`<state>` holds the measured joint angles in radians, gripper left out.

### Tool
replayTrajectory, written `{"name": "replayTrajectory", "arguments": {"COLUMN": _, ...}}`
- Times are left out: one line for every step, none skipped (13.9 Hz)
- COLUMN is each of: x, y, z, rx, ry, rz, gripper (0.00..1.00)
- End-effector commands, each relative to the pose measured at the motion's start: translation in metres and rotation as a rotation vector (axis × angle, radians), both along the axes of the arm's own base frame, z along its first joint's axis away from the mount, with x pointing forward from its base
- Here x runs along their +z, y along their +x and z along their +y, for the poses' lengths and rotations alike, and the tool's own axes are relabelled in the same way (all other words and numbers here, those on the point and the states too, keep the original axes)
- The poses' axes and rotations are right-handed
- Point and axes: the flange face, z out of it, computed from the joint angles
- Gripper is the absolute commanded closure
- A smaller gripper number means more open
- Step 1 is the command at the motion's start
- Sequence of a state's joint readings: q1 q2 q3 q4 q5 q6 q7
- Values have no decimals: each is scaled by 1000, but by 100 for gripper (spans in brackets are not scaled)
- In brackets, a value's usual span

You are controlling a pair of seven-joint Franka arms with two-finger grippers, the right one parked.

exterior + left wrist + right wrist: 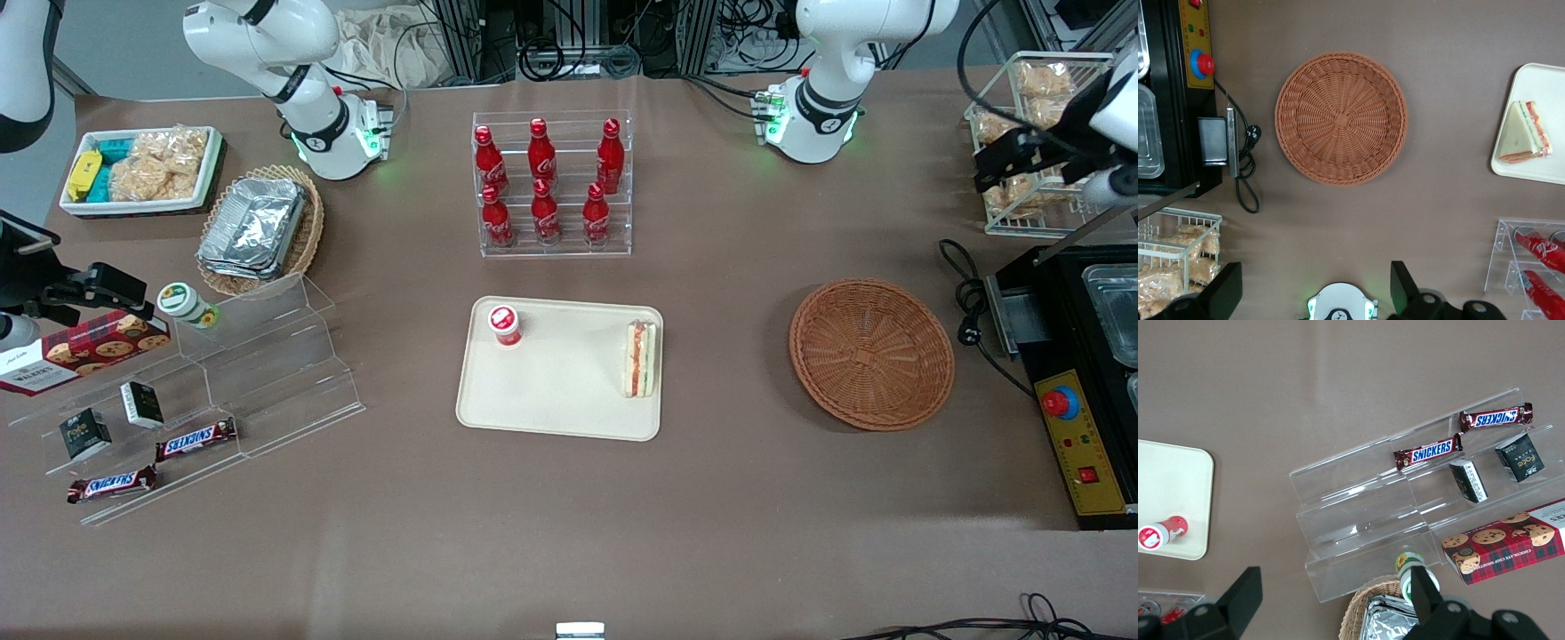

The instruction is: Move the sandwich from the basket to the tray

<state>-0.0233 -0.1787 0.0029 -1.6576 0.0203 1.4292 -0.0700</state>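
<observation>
Brown paper covers the whole table. From the front, the large flat beige plastic tray (560,369) lies mid-table with the small triangular sandwich of pale bread with red and green filling (639,358) on it, hard against the rim nearest the round reddish-brown woven wicker basket (871,353), which holds nothing. A small red-capped cup (505,324) stands on the tray's other end, and a clear rack of red cola bottles (549,183) sits farther from the camera. The left arm's gripper (1009,160) hangs high at the working arm's end of the table, near a wire rack of bagged snacks (1031,142), well apart from basket and tray.

Seen from the left wrist, the gripper's (1313,290) dark fingers (1401,283) stand spread wide with nothing between them. The basket (1341,119) lies below, bare, and the sandwich (1523,133) rests on the tray's corner (1538,170), its long edge running along the rim.

The task looks finished; I judge no further grasp is needed.
</observation>
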Motion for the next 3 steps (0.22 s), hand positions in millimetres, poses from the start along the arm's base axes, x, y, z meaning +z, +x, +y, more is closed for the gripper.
{"name": "replayTrajectory", "arguments": {"x": -3, "y": -3, "z": -3, "rx": -34, "ry": -5, "rz": 2, "gripper": 0}}
{"name": "replayTrajectory", "arguments": {"x": -2, "y": 0, "z": -3, "rx": -65, "ry": -5, "rz": -1, "gripper": 0}}
{"name": "replayTrajectory", "arguments": {"x": 4, "y": 3, "z": -2, "rx": -78, "ry": -9, "rz": -13, "gripper": 0}}
